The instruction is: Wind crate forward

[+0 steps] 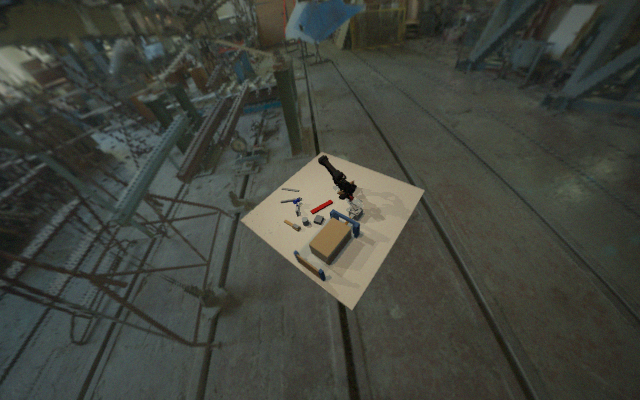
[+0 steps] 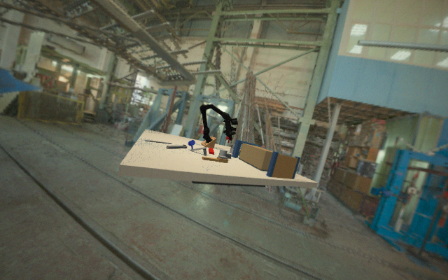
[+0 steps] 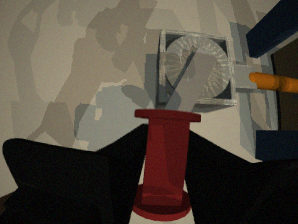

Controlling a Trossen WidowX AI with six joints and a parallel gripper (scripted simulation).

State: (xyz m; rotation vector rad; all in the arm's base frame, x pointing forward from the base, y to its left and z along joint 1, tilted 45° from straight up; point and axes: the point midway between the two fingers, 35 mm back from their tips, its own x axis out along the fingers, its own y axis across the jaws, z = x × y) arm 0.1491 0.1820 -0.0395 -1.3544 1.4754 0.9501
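Observation:
My gripper (image 3: 162,131) (image 1: 348,193) (image 2: 229,136) is shut on a red winch handle (image 3: 166,163), a red shank with a flat flange at its far end. It hangs above the bench just short of the hand winch (image 3: 196,70) (image 1: 356,210), a small clear-sided grey box with a round drum. An orange rod (image 3: 274,83) runs from the winch toward the blue steel frame (image 3: 273,26) (image 1: 345,220) (image 2: 237,148). The brown crate (image 1: 330,240) (image 2: 256,156) sits flat behind that frame. The round hole on top of the winch does not show clearly.
A red bar (image 1: 321,206) (image 2: 211,150), a grey cylinder (image 1: 305,220) (image 2: 222,153), a grey block (image 1: 318,219), a wooden-handled tool (image 1: 292,225), a blue-knobbed tool (image 1: 295,201) and a grey rod (image 1: 290,190) lie left of the winch. A second blue frame (image 1: 310,265) (image 2: 272,164) stands behind the crate.

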